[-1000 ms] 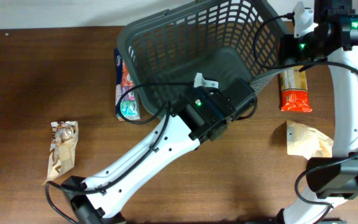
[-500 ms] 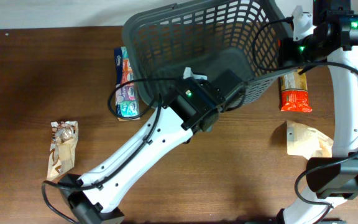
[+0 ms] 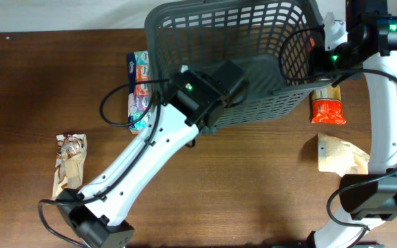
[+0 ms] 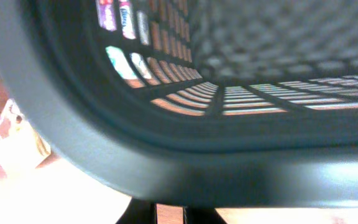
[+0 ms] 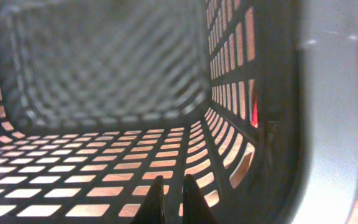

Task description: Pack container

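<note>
1. You are pinching the container with both arms. The left end effector is pressing its fingers together on the rim directly ahead of it. The right end effector is clamping, fingers nearly touching, on what looks like the container's top edge, by the rim.
2. The container is hanging between the two end effectors, tipped rather than flat as I judge it, and nothing is showing inside.
3. Two narrow pinches are carrying a big, flexible basket. If your arms are travelling unevenly, the plastic could twist and the rim could slide out of the left fingers.
4. A blue packet is lying just left of the left end effector, against the container's wall. A red packet is lying just below the right end effector. Setting the container down carelessly could trap either underneath.
5. The right arm's cable is looping across the lattice beside its end effector and could snag in a slot.
6. Letting go with one arm to fetch items risks the container tipping over.
</note>
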You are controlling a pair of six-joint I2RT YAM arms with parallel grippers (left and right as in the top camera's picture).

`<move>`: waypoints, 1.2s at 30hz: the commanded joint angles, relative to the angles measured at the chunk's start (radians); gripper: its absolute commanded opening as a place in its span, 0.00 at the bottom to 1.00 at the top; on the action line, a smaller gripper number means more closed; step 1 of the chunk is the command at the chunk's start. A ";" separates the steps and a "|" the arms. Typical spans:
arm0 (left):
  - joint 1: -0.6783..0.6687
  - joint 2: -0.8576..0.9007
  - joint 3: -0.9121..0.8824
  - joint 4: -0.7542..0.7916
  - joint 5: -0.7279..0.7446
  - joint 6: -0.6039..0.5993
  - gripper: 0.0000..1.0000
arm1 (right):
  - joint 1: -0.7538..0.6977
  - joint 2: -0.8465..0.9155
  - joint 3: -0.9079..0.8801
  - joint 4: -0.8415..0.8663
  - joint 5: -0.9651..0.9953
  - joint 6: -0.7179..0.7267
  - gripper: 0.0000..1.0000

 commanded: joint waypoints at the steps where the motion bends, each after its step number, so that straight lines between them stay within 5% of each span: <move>1: 0.034 0.010 -0.008 0.004 -0.023 0.033 0.02 | 0.005 0.014 -0.008 -0.020 0.017 -0.003 0.04; 23: 0.058 -0.003 -0.007 0.028 -0.023 0.079 0.02 | 0.005 0.007 0.014 -0.035 -0.009 -0.003 0.04; 36: 0.057 -0.200 -0.005 -0.024 -0.022 0.128 0.02 | 0.004 -0.043 0.398 -0.119 -0.024 0.001 0.04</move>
